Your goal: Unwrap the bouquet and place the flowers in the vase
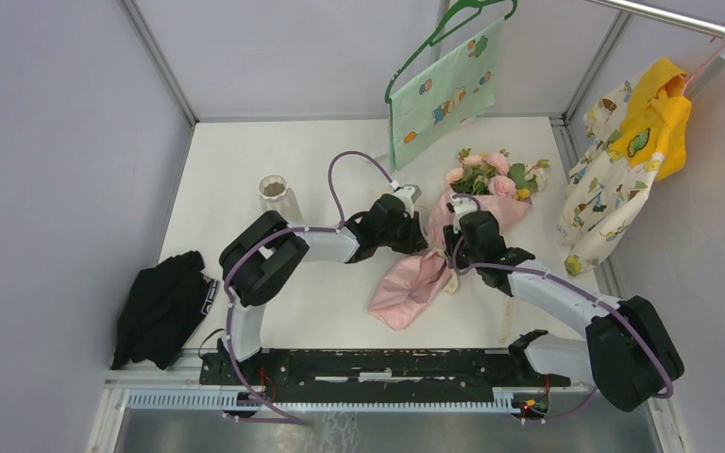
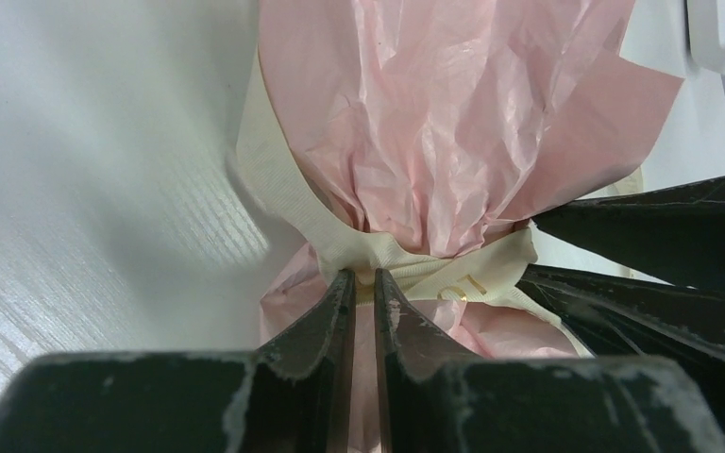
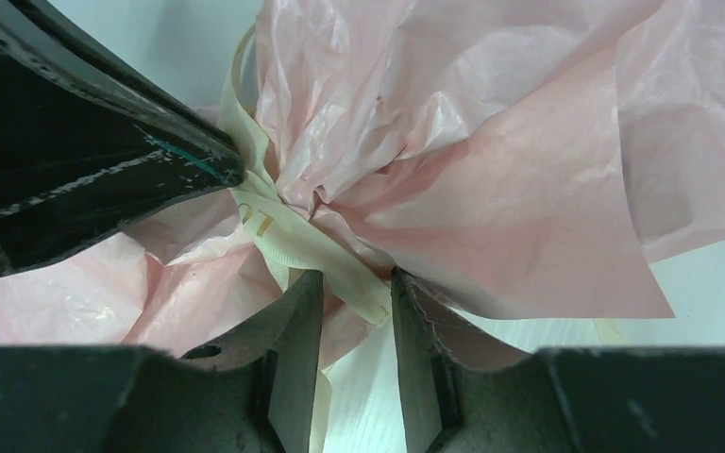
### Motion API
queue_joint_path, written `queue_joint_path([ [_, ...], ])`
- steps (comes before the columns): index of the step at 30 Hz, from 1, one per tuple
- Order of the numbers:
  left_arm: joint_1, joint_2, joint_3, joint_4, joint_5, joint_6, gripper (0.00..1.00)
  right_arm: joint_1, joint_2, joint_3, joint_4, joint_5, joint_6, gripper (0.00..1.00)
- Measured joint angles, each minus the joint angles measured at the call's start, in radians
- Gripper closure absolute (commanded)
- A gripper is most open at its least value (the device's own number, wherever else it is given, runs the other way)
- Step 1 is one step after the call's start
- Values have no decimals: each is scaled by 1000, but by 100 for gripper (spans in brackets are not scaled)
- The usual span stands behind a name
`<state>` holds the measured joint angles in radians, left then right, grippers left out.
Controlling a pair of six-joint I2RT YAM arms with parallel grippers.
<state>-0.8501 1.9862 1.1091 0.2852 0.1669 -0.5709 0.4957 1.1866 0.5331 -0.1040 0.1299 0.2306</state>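
White table, grey walls: both grippers meet at the tied waist of the bouquet.

We see the bouquet lying mid-table, its flowers at the far right and its pinched tail toward the near edge; the vase stands well apart at the far left. The left gripper is nearly closed, tips nipping the cream ribbon. The right gripper stands about a third open astride a ribbon strand, still closing and not yet clamping it. We judge the paper thin, crinkly and easily torn, the ribbon flat and grippy enough to pull, and the whole bundle light enough to slide under a one-sided tug. We would take hold of a loose ribbon end, never the paper, while steadying the waist.
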Motion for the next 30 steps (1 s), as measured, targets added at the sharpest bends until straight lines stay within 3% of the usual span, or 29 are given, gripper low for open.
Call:
queue_joint_path([
  [5,0,0,-1,0,0,0,80,0,47,2,5,11,-2,65],
  [9,0,0,-2,0,0,0,80,0,77,8,6,16,-10,89],
  [12,0,0,-2,0,0,0,80,0,79,17,5,27,-15,98],
  [30,0,27,-2,8,0,0,82,0,-233,86,-154,140,-3,100],
])
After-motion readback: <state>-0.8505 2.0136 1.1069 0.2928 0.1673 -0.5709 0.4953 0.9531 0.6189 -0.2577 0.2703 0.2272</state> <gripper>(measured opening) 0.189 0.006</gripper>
